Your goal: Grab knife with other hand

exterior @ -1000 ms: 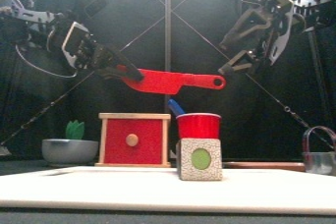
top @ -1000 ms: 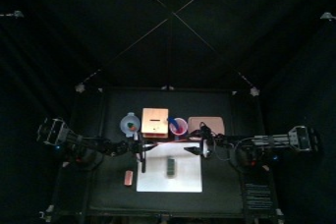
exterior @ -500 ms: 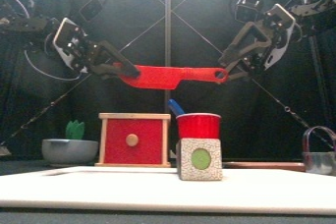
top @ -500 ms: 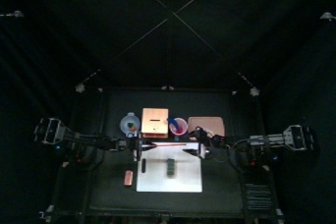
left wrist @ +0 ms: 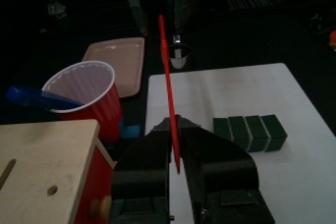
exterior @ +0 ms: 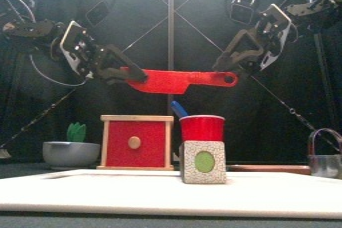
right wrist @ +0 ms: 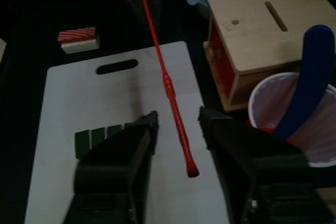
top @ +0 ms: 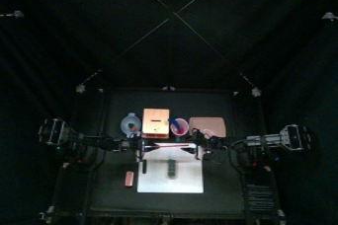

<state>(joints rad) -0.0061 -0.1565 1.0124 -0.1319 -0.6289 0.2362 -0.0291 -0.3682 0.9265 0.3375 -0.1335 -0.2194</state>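
Note:
The knife (exterior: 174, 77) is a slim red strip held level in the air above the table. My left gripper (exterior: 120, 72) is shut on its left end; in the left wrist view the knife (left wrist: 167, 90) runs straight out from between the left gripper's (left wrist: 171, 151) jaws. My right gripper (exterior: 227, 70) straddles the other end. In the right wrist view the knife's handle end lies between the right gripper's (right wrist: 180, 118) jaws, which stand apart on either side of it. From above, the knife (top: 169, 148) is a thin pink streak between both arms.
Below lie a white cutting board (top: 172, 175) with a dark segmented block (left wrist: 250, 132), a red cup (exterior: 202, 128) holding a blue utensil, a wooden box (exterior: 135, 142), a grey bowl (exterior: 67, 153), a pink tray (left wrist: 112, 53) and a small pink piece (right wrist: 77, 38).
My right gripper has come down to the knife's free end and its jaws have narrowed around it. My left gripper has kept its hold, and the knife has levelled out.

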